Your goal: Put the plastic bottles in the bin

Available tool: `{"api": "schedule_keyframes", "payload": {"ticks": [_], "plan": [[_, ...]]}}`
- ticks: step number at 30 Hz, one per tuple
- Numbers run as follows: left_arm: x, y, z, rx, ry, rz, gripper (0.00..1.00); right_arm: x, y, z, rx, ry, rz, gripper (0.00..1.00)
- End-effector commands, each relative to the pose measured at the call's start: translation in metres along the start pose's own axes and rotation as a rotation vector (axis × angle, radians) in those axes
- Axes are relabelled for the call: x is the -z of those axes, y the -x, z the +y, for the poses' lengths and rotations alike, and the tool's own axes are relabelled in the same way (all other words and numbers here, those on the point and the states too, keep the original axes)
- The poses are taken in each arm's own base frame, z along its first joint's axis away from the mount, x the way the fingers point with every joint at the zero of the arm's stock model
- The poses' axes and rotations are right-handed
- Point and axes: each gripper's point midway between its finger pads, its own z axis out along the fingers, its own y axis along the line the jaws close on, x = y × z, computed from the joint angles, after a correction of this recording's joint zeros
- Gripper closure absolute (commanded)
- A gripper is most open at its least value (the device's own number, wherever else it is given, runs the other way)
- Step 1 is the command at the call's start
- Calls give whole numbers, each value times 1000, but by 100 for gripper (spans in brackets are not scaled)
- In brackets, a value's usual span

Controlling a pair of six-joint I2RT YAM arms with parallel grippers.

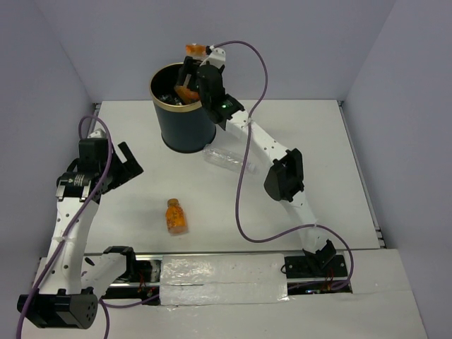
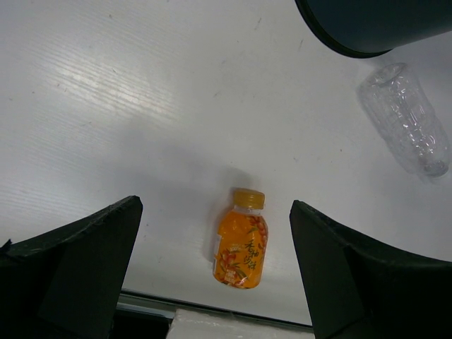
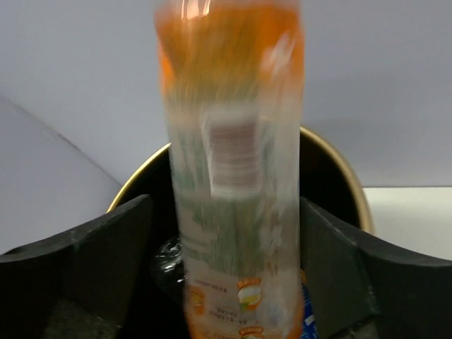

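My right gripper (image 1: 189,76) hangs over the mouth of the dark bin (image 1: 185,127) with its gold rim (image 3: 348,178). An orange bottle (image 3: 229,169) stands blurred between its spread fingers (image 3: 106,247), with a gap on the left side. A clear bottle (image 3: 166,263) and a blue label (image 3: 308,319) show inside the bin. A small orange bottle (image 1: 176,216) lies on the table, and it also shows in the left wrist view (image 2: 242,247). A clear bottle (image 1: 227,159) lies beside the bin's base; the left wrist view also shows it (image 2: 409,120). My left gripper (image 1: 124,167) is open and empty above the table.
White walls close the table at the back and both sides. A taped metal rail (image 1: 226,272) runs along the near edge. The right arm's purple cable (image 1: 244,191) loops over the table. The bin's base (image 2: 374,25) shows at the top right of the left wrist view.
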Motion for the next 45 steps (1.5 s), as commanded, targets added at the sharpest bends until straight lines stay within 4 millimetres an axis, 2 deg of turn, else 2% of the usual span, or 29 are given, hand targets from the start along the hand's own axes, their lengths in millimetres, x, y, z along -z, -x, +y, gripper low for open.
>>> {"api": "schedule_keyframes", "payload": {"ticks": [1,2,3,6,7,8,9,10,11,12,13,14,15,16,17,18,20,21,22,23,26,29,33,35,36,37,38,41,45], "plan": [[10,7,-3,24,-17,-38,1,15,43,31,-10,80,-75,10],[10,8,-3,25,-16,-38,1,19,53,34,-10,88,-90,8],[10,8,-3,25,-19,-38,1,29,80,40,-18,97,-129,8],[10,8,-6,30,-31,-36,1,51,125,50,-20,122,-200,7],[10,8,-7,31,-35,-37,1,69,160,54,-36,139,-249,7],[9,8,-8,37,-39,-35,1,80,176,56,-26,145,-270,7],[9,8,-8,39,-43,-38,1,86,182,55,-18,142,-272,7],[9,7,-9,39,-47,-36,1,108,214,58,-30,156,-314,7],[9,8,-9,42,-47,-41,1,117,221,57,-17,156,-317,7],[7,7,-8,41,-45,-38,1,120,210,48,29,132,-273,6],[6,6,-7,39,-42,-37,1,138,226,46,43,136,-278,6],[5,6,-7,35,-38,-37,1,143,221,39,94,121,-252,5],[3,6,-5,34,-28,-36,1,140,187,21,161,77,-153,4],[2,6,-4,31,-24,-37,1,144,175,9,195,48,-107,3],[0,6,-4,26,-25,-35,1,156,175,0,220,39,-80,1],[-2,5,-4,27,-24,-32,1,156,127,-25,285,2,46,1],[-4,6,-10,32,-48,-31,1,166,88,-46,315,19,165,0],[-7,6,-13,32,-61,-22,1,179,51,-66,339,20,268,0],[-7,3,-19,36,-93,-5,1,184,30,-75,347,39,330,0],[-9,5,-21,43,-100,-8,1,192,-2,-90,356,50,424,0],[-13,-1,-27,44,-131,22,1,210,-56,-118,372,64,613,0],[-17,-13,-24,25,-121,76,3,222,-82,-138,334,59,706,0],[-34,-45,-15,-3,9,179,1,230,-98,-140,336,102,758,0],[-38,-62,-20,-16,7,216,1,228,-108,-144,369,105,798,0],[-39,-65,-23,-13,-9,221,1,227,-112,-146,385,113,813,0],[-39,-67,-26,-3,-21,225,1,224,-125,-153,407,101,848,0],[-39,-69,-26,1,-31,227,1,221,-127,-156,434,97,860,0],[-35,-65,-31,7,-58,208,1,209,-144,-170,507,73,904,0],[-34,-59,-29,1,-41,188,1,191,-154,-184,595,36,924,0]]}}
